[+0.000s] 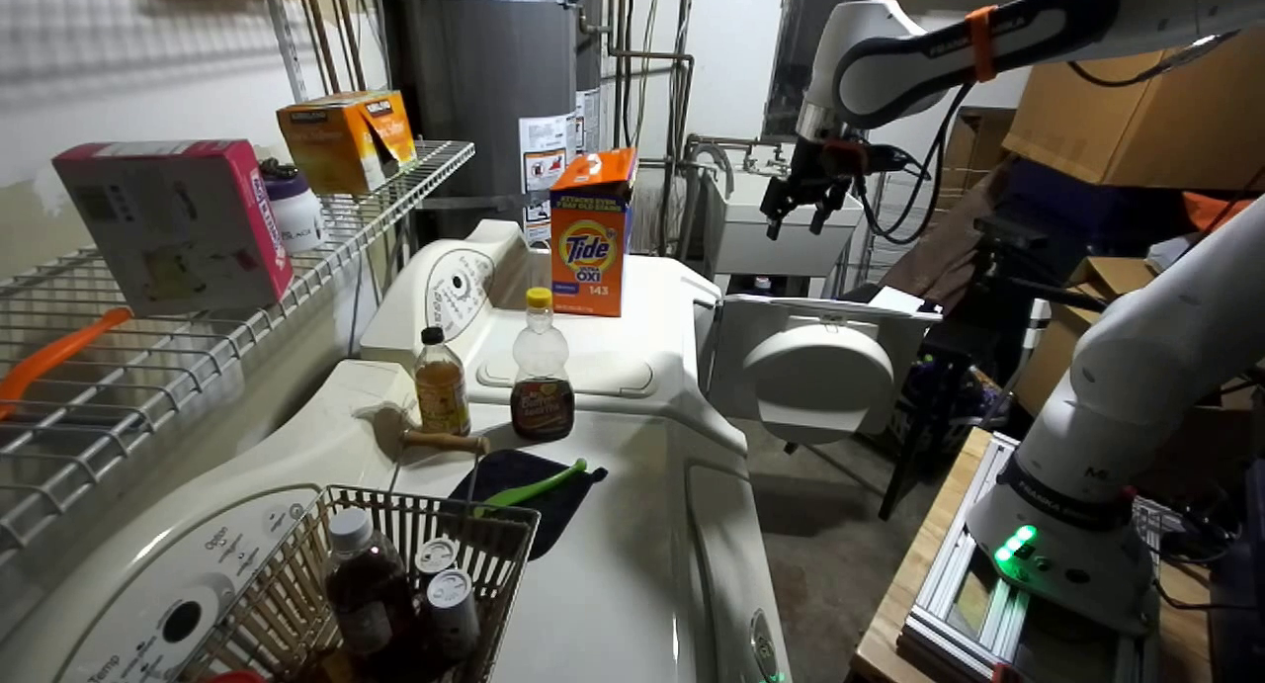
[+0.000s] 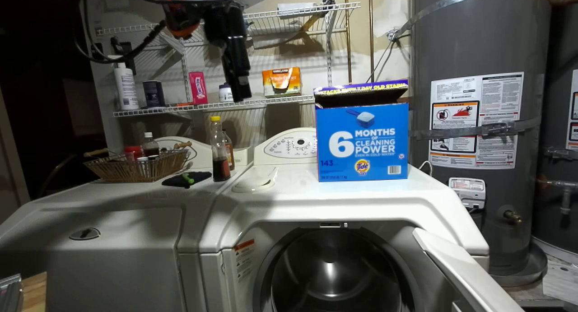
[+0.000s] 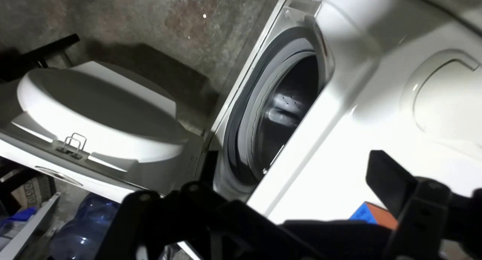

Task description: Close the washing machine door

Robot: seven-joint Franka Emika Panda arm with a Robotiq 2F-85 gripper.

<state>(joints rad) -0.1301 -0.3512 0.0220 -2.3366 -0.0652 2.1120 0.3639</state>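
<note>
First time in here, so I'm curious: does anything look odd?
A syrup-like bottle stands on the machine beside the washer: odd, as it seems a kitchen thing. The door hangs wide open, baring the drum. No spill shows.

The arm is white, smooth and rounded; an orange band crosses its black side panel, which bears pale lettering; black cables loop beside the wrist; the gripper is black and angular, with round pivots; green lights shine on the white base, below a dark collar marked FRANKA.
</note>
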